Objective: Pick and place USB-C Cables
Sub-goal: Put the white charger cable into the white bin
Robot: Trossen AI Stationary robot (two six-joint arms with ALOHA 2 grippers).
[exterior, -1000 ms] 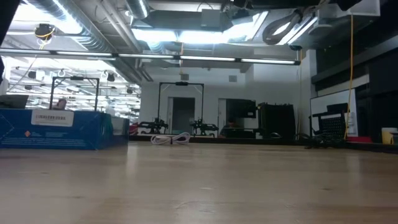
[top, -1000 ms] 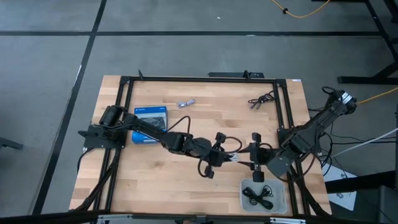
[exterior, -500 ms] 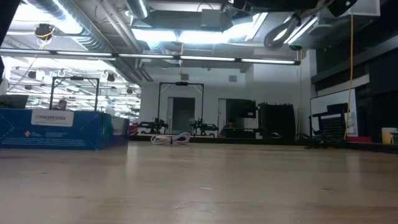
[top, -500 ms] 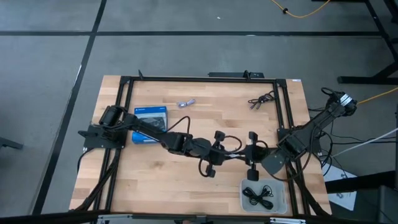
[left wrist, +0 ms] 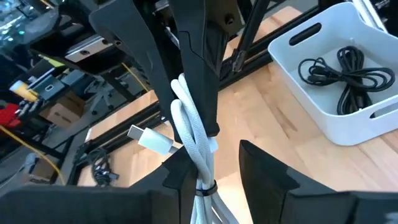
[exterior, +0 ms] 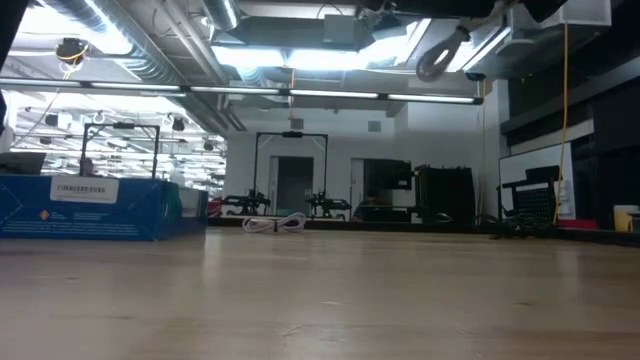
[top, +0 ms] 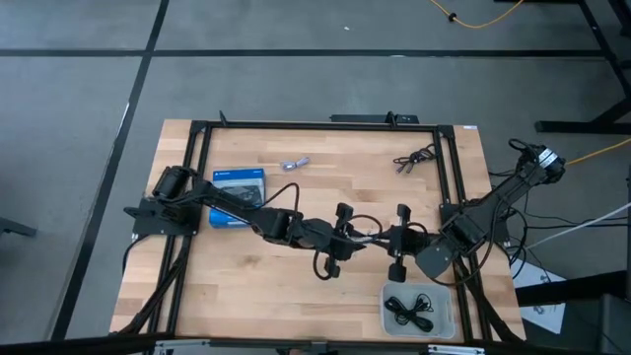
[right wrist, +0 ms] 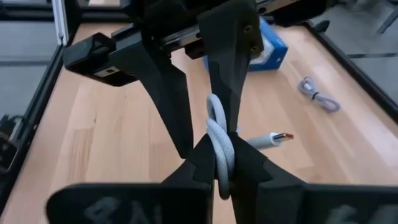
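Note:
A pale grey-white USB-C cable (top: 370, 240), bundled and twisted, hangs in the air over the table's middle between my two grippers. My right gripper (right wrist: 222, 144) comes from the table's right side and is shut on it. My left gripper (left wrist: 214, 158) faces it from the left and is open. The bundle lies close along one of its fingers (left wrist: 180, 180), with a gap to the other. The cable's plug (left wrist: 152, 140) sticks out sideways. Black cables (top: 409, 311) lie in the white bin (top: 446, 296). Another grey cable (top: 295, 164) and a black one (top: 414, 158) lie on the table's far part. My right gripper pinches the twisted bundle (right wrist: 219, 152) between its two fingers, several strands together. The fingers slant downward, from the table's right side. The cable is lifted clear of the table, with its plug (right wrist: 273, 138) free. My left gripper: I cannot tell whether the cable touches its finger.
A blue box (top: 237, 184) lies at the far left, under the left arm. The white bin stands at the near right, just below the right gripper. A black frame (top: 315, 125) runs along the table's edges.
My right gripper has moved a little toward the table's left, up to the white cable. The cable stays lifted between the two grippers.

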